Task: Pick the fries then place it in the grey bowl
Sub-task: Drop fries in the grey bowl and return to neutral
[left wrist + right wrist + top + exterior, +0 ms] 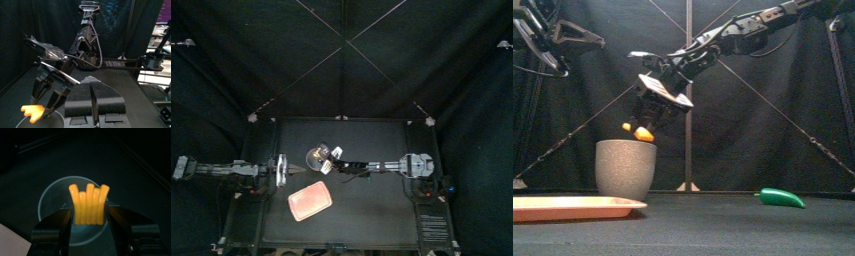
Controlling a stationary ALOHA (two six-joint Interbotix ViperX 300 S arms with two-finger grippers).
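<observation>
Here, my right gripper clenches the fries by one end and hangs them just above the grey bowl, so a release should drop them inside. The left gripper, jaws pressed together on nothing, rests left of the bowl, clear of the drop. The pink tray lies in front.

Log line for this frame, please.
right gripper: shut on yellow toy fries, held above tall grey speckled cup | left gripper: shut, resting at left | status: fries not yet released
</observation>
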